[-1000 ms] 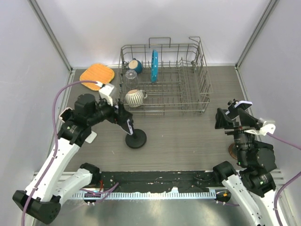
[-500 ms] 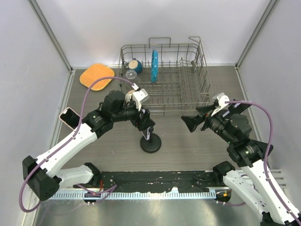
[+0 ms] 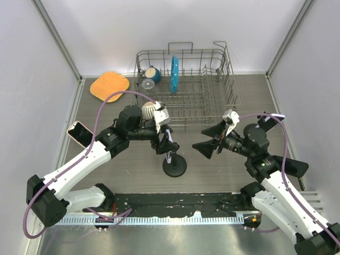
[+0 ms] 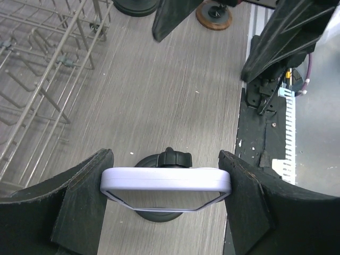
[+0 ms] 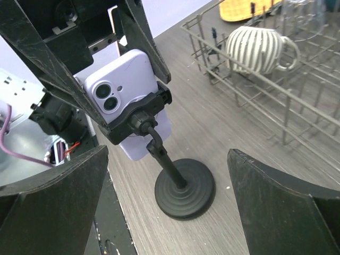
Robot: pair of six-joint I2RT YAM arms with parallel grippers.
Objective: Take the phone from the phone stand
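Note:
A lavender phone [image 5: 123,81] sits clamped in a black phone stand [image 5: 184,187] on the grey table. In the top view the stand's round base [image 3: 175,169] is at mid-table. My left gripper [image 4: 166,178] is shut on the phone [image 4: 166,179], one finger against each long side, with the stand's knob just beyond it. In the top view the left gripper [image 3: 165,141] is above the base. My right gripper [image 3: 207,139] is open wide and empty, just right of the stand. In the right wrist view its jaws [image 5: 168,151] frame the stand's stem and base without touching them.
A wire dish rack [image 3: 212,109] stands behind, holding a striped mug [image 3: 150,110], a blue plate [image 3: 174,74] and a teal mug [image 3: 153,73]. An orange mat [image 3: 110,85] lies at back left. A stand with a round brown base is near the right arm's base.
My left gripper has moved right and nearer the table's middle, and the phone and stand have moved with it. My right arm has swung left toward the stand with its jaws open.

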